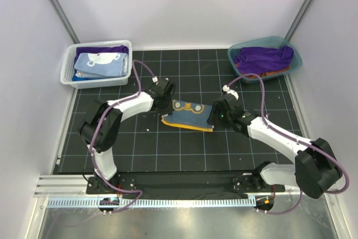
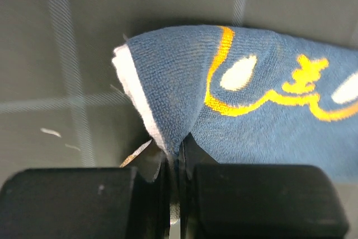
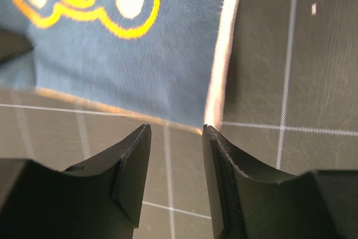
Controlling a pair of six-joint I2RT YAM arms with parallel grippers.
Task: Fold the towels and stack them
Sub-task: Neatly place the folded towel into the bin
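A navy towel (image 1: 187, 115) with yellow-orange print and a yellow-orange underside lies folded on the black grid mat in the middle. My left gripper (image 1: 165, 100) is at its left end, shut on a pinched-up corner of the towel (image 2: 268, 110), and the cloth bunches between the jaws of the left gripper (image 2: 178, 149). My right gripper (image 1: 215, 117) stands open at the towel's right end. In the right wrist view the towel (image 3: 112, 60) with its pale edge lies just beyond the right gripper (image 3: 176, 130), and nothing is between its fingers.
A white mesh basket (image 1: 68, 76) at the back left holds a light blue towel (image 1: 100, 62) and a purple one (image 1: 114, 50). A teal tub (image 1: 296, 60) at the back right holds a purple towel (image 1: 263, 57) over something orange (image 1: 268, 75).
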